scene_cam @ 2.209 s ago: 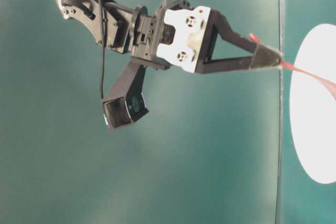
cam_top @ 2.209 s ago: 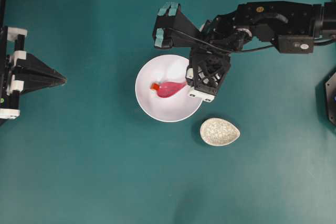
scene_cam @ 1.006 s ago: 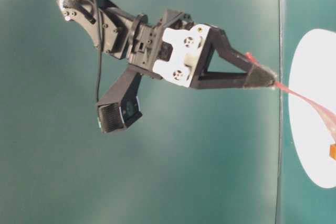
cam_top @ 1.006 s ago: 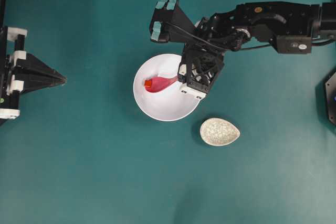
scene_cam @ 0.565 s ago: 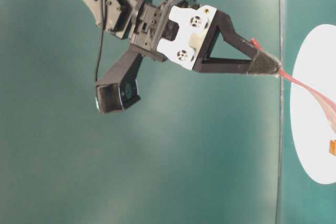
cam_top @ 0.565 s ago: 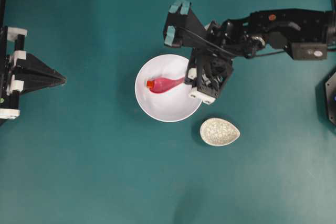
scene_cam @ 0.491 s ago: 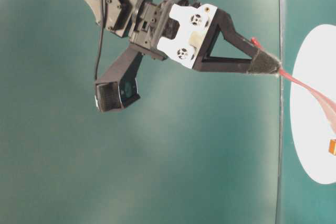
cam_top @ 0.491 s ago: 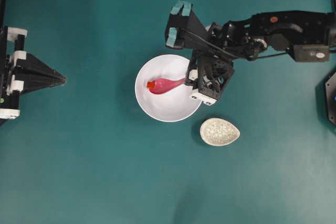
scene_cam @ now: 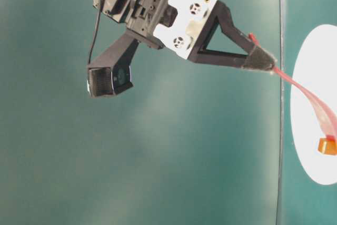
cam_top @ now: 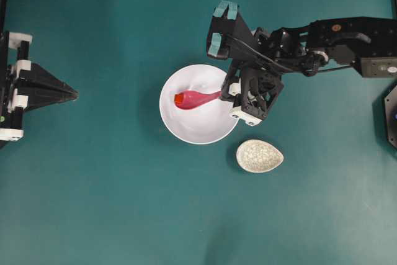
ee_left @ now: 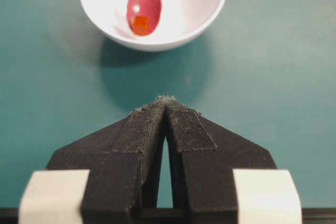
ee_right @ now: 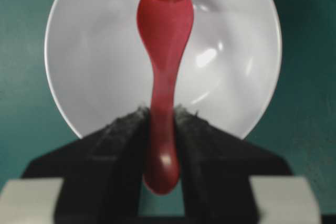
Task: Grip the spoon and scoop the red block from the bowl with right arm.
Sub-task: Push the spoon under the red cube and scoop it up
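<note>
Red block now on the tip of the spoon, right claw turned a little.

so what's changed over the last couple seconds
The right gripper, shut on the spoon, turned a little. The red block now sits on the spoon's tip, lifted inside the bowl. The left gripper, bowl and speckled dish stayed put.

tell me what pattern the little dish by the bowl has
Speckled grey-white crackle on the dish, right of the bowl; clearest in the overhead view.
</note>
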Motion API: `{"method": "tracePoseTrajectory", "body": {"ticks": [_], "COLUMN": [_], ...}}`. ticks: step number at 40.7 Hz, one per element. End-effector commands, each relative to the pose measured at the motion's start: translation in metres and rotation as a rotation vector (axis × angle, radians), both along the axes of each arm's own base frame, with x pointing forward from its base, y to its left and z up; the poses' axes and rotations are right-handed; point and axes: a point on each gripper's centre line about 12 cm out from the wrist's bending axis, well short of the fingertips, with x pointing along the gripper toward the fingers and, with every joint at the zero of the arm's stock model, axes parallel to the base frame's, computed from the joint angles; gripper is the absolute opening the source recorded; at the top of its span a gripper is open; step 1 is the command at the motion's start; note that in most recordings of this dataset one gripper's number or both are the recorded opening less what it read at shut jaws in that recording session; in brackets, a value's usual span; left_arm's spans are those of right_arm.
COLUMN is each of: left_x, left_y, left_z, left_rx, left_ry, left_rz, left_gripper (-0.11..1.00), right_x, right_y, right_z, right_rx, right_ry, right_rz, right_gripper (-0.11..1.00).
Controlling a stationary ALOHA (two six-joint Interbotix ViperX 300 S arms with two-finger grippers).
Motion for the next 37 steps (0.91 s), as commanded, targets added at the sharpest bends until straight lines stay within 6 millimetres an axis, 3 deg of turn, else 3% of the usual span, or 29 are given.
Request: {"method": "tracePoseTrajectory", "body": {"ticks": [1,37], "left_x": [0.004,0.003], "left_y": [0.0,0.0], "left_z": [0.01,0.011], "left_rx": [0.002,-0.013], "left_ry": [-0.023,-0.028], "left_rz": [0.001,0.005], "left_gripper": [0.0,0.0], "right_x": [-0.001,-0.038], "right_y": [0.002,0.022], "right_z": [0.017,0.018], "right_rx": [-0.01,-0.02], "right_ry": [-0.07,-0.244], "right_rz": [-0.004,-0.035], "right_gripper": [0.25,0.25]}}
